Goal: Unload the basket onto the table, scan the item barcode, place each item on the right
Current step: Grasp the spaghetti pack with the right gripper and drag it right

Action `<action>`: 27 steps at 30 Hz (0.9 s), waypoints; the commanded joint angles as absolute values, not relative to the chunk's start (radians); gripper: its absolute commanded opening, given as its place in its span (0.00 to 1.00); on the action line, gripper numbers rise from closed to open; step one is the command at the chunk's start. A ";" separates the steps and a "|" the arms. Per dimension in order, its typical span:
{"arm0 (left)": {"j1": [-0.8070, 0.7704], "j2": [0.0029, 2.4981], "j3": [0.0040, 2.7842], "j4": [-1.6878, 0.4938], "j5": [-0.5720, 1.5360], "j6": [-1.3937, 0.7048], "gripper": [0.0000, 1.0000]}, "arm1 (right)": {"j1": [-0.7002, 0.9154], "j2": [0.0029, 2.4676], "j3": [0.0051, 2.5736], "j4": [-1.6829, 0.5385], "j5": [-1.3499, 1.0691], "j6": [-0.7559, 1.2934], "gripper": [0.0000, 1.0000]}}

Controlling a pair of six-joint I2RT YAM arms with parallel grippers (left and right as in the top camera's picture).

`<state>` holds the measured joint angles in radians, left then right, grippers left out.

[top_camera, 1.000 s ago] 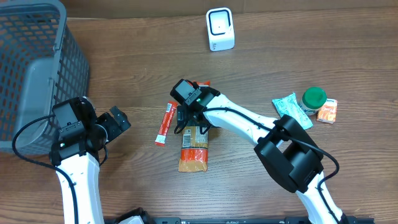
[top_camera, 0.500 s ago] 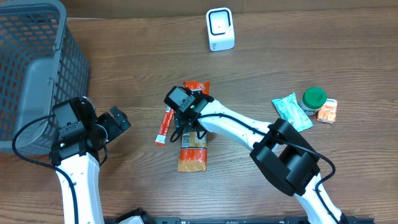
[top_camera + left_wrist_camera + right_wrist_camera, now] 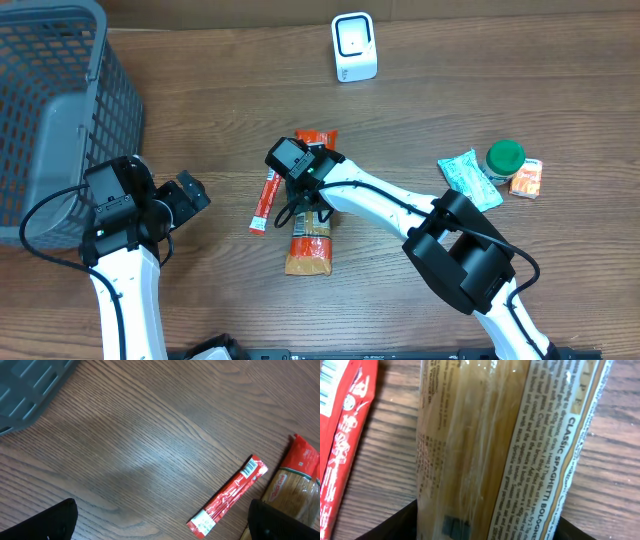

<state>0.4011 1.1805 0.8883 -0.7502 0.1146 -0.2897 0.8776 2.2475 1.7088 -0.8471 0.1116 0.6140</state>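
Note:
The item, a clear spaghetti packet point(image 3: 310, 240) with a red top and printed label, lies flat on the wooden table. My right gripper point(image 3: 305, 207) reaches down over its upper half. In the right wrist view the packet point(image 3: 485, 450) fills the frame, and my right gripper point(image 3: 487, 527) has a black finger pressed against each long edge. A dark barcode patch shows low on the film. The white scanner point(image 3: 354, 47) stands at the back centre. My left gripper point(image 3: 190, 195) hovers open at the left, with nothing between its fingers point(image 3: 50, 522).
A red stick sachet point(image 3: 264, 200) point(image 3: 230, 497) lies just left of the packet. A grey mesh basket point(image 3: 60, 110) fills the back left corner. At the right sit a teal pouch point(image 3: 468, 178), a green-lidded jar point(image 3: 505, 158) and an orange packet point(image 3: 526, 178).
My right gripper shifted slightly left over the packet and its jaws narrowed onto the packet's sides. The left arm has not moved.

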 commanded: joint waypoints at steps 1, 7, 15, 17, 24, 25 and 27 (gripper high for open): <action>0.404 1.186 0.902 -0.748 0.102 -0.303 0.99 | 0.875 2.271 1.712 -0.862 0.104 0.454 0.69; 0.404 1.186 0.902 -0.748 0.102 -0.303 1.00 | 0.852 2.268 1.773 -1.003 0.126 0.196 0.68; 0.404 1.186 0.902 -0.748 0.102 -0.303 1.00 | 0.814 2.268 1.780 -1.204 0.292 -0.061 0.67; 0.404 1.186 0.902 -0.748 0.102 -0.303 1.00 | 0.802 2.268 1.780 -1.222 0.347 -0.061 0.68; 0.404 1.186 0.902 -0.748 0.102 -0.303 0.99 | 0.770 2.268 1.780 -1.220 0.255 -0.060 0.73; 0.404 1.186 0.902 -0.748 0.102 -0.303 1.00 | 0.769 2.268 1.780 -1.214 0.212 -0.060 0.74; 0.404 1.186 0.902 -0.748 0.102 -0.303 1.00 | 0.769 2.269 1.780 -1.201 0.141 -0.060 0.75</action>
